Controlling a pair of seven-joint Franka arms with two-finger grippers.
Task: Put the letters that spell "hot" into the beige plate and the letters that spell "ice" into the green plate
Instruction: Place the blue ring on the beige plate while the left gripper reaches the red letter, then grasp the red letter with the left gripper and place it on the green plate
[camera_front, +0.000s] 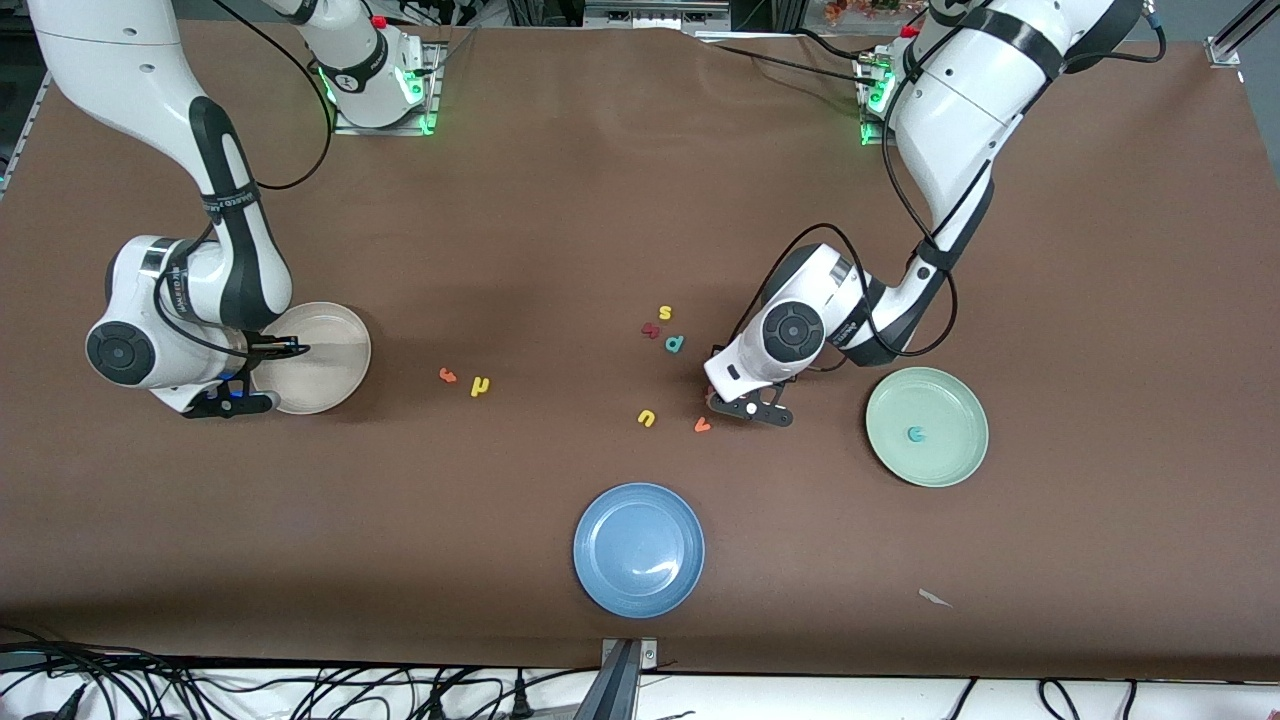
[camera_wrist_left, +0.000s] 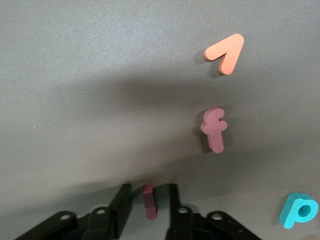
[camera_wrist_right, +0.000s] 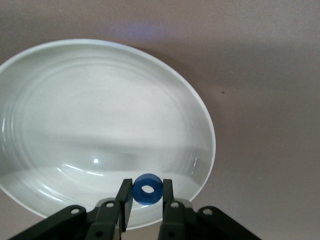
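- Blue plate (camera_front: 638, 549): nearest the camera, a shallow round dish on the brown bench (camera_front: 600, 200); no letters in it, and no part in the task.
- Green plate (camera_front: 927, 426): pale mint, toward the left arm's end of the bench; the teal c (camera_front: 915, 434) already lies in it, so "ice" is partly sorted.
- Left gripper (camera_wrist_left: 148, 202): low over the bench beside the orange v (camera_front: 702, 424), fingers drawn in around the dark red i (camera_wrist_left: 149, 201), a bar of matte foam standing on edge; whether they press it yet cannot be told.
- Loose letters: yellow u (camera_front: 646, 418), yellow s (camera_front: 665, 313), teal p (camera_front: 675, 344), pink-red f (camera_wrist_left: 215, 129); the orange t (camera_front: 447, 375) and yellow h (camera_front: 481, 385) lie nearer the beige plate (camera_front: 335, 330).
- Right gripper (camera_wrist_right: 146, 196): clamped on the blue o (camera_wrist_right: 146, 190), a small foam ring, over the glossy beige plate's rim, apparently for release there.
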